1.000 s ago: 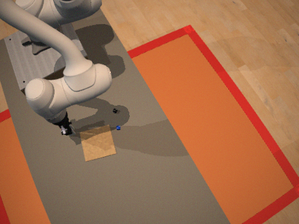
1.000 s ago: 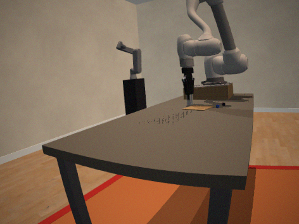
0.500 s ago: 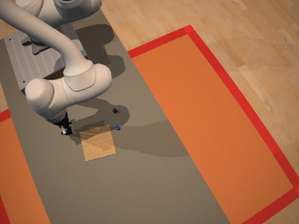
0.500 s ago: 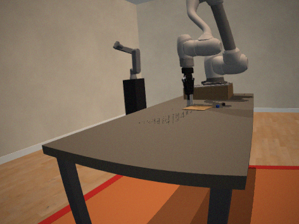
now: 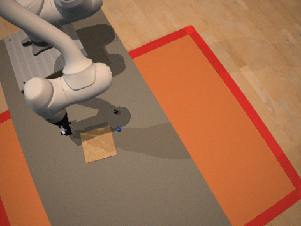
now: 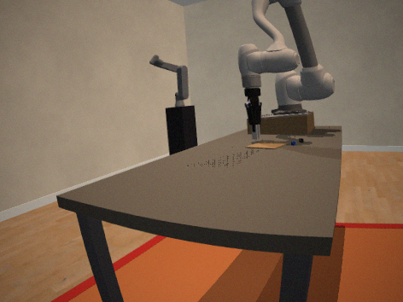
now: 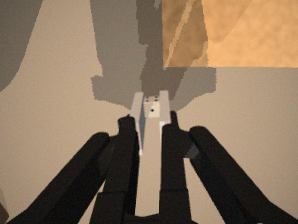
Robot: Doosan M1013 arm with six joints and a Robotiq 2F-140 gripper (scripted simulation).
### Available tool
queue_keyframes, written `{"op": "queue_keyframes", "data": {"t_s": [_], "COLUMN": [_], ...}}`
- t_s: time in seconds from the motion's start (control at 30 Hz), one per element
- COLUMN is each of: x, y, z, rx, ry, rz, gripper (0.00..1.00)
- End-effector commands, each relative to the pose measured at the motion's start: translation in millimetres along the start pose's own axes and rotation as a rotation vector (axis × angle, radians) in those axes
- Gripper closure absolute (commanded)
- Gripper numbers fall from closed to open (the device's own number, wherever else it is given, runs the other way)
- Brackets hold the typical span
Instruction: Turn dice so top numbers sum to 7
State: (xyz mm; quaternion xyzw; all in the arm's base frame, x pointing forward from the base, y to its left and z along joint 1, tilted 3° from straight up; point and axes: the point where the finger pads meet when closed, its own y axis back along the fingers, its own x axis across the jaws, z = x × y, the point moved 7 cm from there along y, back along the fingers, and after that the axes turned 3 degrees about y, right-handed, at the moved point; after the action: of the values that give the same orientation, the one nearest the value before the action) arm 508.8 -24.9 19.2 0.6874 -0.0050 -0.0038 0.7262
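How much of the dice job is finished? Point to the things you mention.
Nothing looks finished: no die sits on the mat (image 5: 102, 151) (image 6: 265, 146) (image 7: 250, 35) yet. The gripper (image 5: 66, 131) (image 6: 255, 138) (image 7: 152, 104) holds a white die (image 7: 153, 109) beside it. The blue die (image 5: 119, 129) (image 6: 293, 143) and black die (image 5: 115, 112) (image 6: 301, 140) are on the table (image 5: 143, 191) (image 6: 213, 192). Left: place all three, make the tops total 7, let go, move away.

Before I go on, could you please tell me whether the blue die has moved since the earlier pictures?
No, the blue die shows no visible shift against the nearest corner of the mat.
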Motion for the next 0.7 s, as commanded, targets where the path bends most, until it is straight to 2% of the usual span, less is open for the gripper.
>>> {"op": "queue_keyframes", "data": {"t_s": [0.0, 0.27, 0.37, 0.67], "x": [0, 0, 0, 0], "y": [7, 65, 80, 87], "z": [0, 0, 0, 0], "rx": [0.000, 0.000, 0.000, 0.000], "ry": [0.000, 0.000, 0.000, 0.000], "rz": [0.000, 0.000, 0.000, 0.000], "gripper": [0.93, 0.93, 0.93, 0.93]}}
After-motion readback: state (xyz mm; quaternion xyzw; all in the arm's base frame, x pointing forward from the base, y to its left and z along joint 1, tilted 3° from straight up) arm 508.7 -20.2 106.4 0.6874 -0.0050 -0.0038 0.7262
